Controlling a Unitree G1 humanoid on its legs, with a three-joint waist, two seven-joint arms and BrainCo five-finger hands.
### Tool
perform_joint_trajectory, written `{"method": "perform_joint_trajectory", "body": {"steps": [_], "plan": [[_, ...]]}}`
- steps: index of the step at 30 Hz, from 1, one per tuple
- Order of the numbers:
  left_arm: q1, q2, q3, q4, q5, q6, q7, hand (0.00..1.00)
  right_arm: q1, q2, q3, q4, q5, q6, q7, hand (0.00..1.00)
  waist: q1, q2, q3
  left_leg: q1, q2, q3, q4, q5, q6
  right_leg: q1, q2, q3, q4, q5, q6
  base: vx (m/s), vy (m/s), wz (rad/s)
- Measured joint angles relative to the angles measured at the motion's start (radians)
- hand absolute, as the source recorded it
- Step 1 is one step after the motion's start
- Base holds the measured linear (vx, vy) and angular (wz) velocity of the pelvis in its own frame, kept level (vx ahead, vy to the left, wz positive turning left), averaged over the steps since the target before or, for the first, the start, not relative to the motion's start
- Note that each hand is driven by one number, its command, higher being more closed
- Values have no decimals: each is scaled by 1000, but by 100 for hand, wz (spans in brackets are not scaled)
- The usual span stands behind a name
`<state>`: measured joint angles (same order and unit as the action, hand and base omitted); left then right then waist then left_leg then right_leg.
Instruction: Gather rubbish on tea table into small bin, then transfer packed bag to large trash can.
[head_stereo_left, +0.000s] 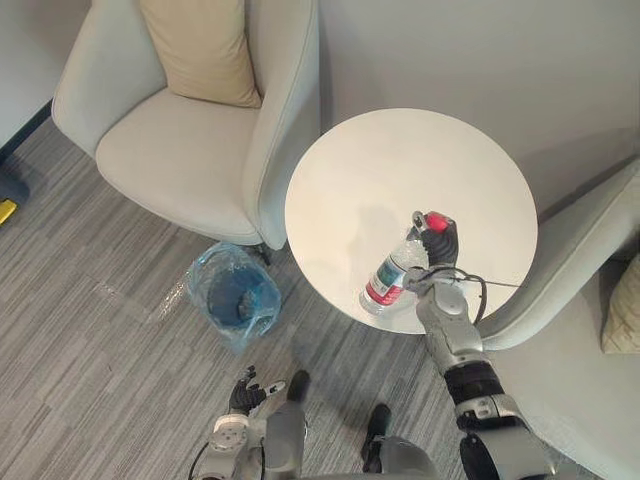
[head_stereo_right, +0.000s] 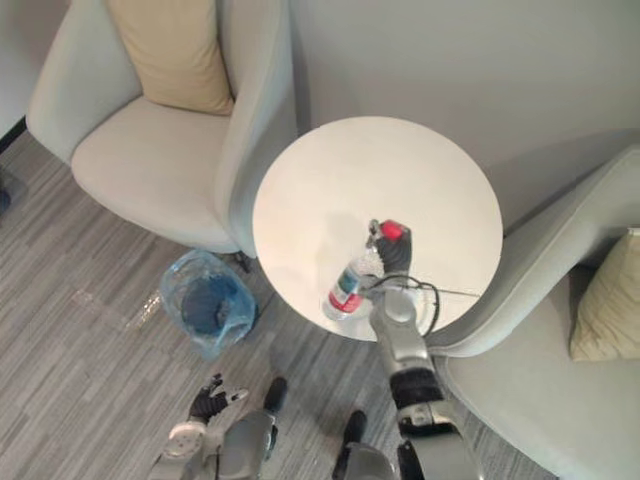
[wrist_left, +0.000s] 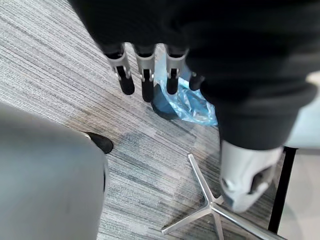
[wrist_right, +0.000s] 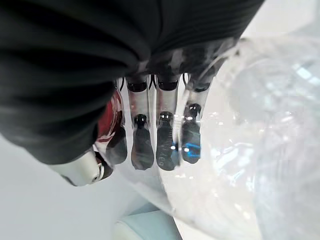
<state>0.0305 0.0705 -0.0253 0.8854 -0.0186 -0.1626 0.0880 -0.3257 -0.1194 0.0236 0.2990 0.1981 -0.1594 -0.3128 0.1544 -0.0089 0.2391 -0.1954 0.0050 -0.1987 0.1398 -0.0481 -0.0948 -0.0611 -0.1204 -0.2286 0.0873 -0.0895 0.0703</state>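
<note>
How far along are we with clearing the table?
Done: the round table is bare apart from the plastic bottle. In hand: the right hand grips that bottle at the table's near edge. Left: drop it into the small bin on the floor, then move its blue bag. The left hand hangs open, low.
</note>
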Motion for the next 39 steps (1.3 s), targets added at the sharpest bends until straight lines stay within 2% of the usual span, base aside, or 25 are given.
{"method": "perform_joint_trajectory", "body": {"steps": [5,12,18,21,28,32,35,36,37,38,39], "plan": [[4,16,-1,31,20,2,-8,0,116,1,0,-105,-46,-14,30,100,-23,-17,-31,25,-1,5,-38,23,4,22,2,14,-42,28,2,-42,14,-8],[7,17,-2,51,46,6,-13,0,295,36,1,-314,-92,-33,65,100,-52,-23,-48,60,-1,28,-72,47,10,31,2,51,-58,54,6,-90,29,-12],[43,23,-13,50,68,17,-15,0,417,40,21,-446,-211,-44,83,100,-82,-27,-103,97,5,59,-96,50,19,38,-1,85,-50,54,6,-50,15,-16],[49,24,-15,49,76,17,-15,0,458,40,22,-508,-254,-56,84,100,-96,-27,-106,112,7,71,-97,50,19,39,-1,99,-36,53,7,-23,11,-10],[55,27,-52,49,98,18,-14,0,543,38,35,-606,-324,-67,84,100,-102,-21,-126,136,0,69,-92,50,19,55,-9,95,-4,31,12,1,4,1],[58,25,-55,44,105,19,-14,0,569,35,58,-678,-357,-72,76,100,-108,-18,-127,131,-16,35,-76,51,21,63,-22,46,36,1,12,-17,-3,36],[59,13,-55,21,105,18,-11,0,565,33,83,-725,-369,-84,65,100,-112,-3,-115,86,-30,14,-15,44,30,35,-42,14,103,-30,12,-86,15,39],[61,3,-55,5,105,18,-8,0,537,32,107,-725,-390,-86,59,100,-108,12,-112,32,-32,31,16,44,32,-10,-45,12,149,-39,7,-159,11,15],[61,-3,-57,1,106,18,-8,0,520,33,117,-722,-395,-87,57,100,-110,21,-112,20,-26,54,-8,26,85,-28,-47,4,152,-36,2,-164,8,15],[58,-5,-58,3,106,19,-8,0,515,35,120,-720,-395,-84,58,100,-110,22,-111,24,-14,93,-28,14,97,-28,-51,-6,143,-27,-1,-89,34,40],[49,-6,-61,7,113,19,-6,0,500,41,118,-714,-394,-87,55,100,-118,3,-106,10,8,212,27,-25,123,-28,-91,-34,118,-12,-2,-92,65,52]]}}
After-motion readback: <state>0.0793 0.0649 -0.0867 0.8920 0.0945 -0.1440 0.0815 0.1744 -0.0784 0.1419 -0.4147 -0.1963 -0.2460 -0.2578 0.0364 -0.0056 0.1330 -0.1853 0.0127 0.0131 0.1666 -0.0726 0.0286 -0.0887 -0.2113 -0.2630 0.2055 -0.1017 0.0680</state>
